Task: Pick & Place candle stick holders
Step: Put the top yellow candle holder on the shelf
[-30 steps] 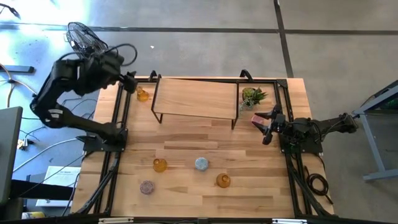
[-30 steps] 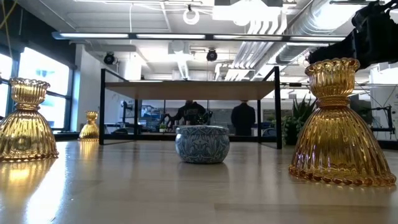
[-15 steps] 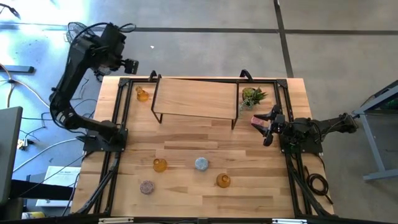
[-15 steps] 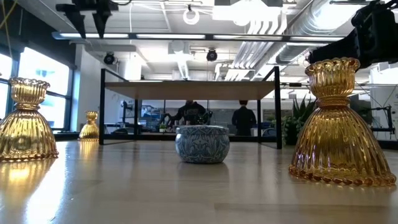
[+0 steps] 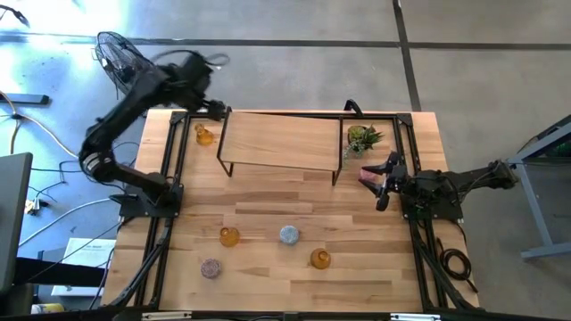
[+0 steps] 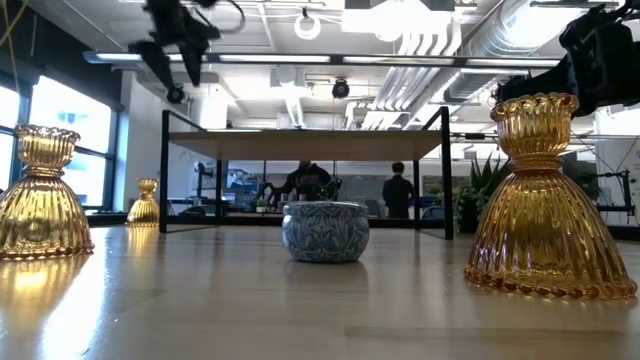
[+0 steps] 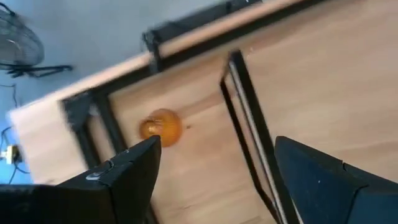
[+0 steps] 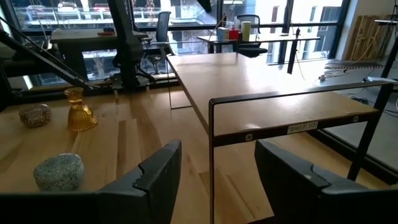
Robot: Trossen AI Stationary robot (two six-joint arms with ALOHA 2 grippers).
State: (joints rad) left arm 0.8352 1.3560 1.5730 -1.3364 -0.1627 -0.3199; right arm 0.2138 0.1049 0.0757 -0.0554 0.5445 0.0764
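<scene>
1. The left gripper [image 5: 217, 109] hangs above the table's far left corner, near the raised wooden shelf [image 5: 281, 141] — fingers [image 7: 121, 177] spread apart, holding nothing.
2. One amber-orange bottle-like glass holder [image 5: 204, 135] stands below it, just beside the shelf's left end.
3. The right gripper [image 5: 382, 178] sits by the green potted plant [image 5: 362, 138], fingers parted, with a pink object [image 5: 368, 175] below it — holding nothing.
4. Near the front stand two amber holders [image 5: 229, 236] [image 5: 320, 259], a blue-grey round one [image 5: 288, 234] and a mauve one [image 5: 211, 267].
</scene>
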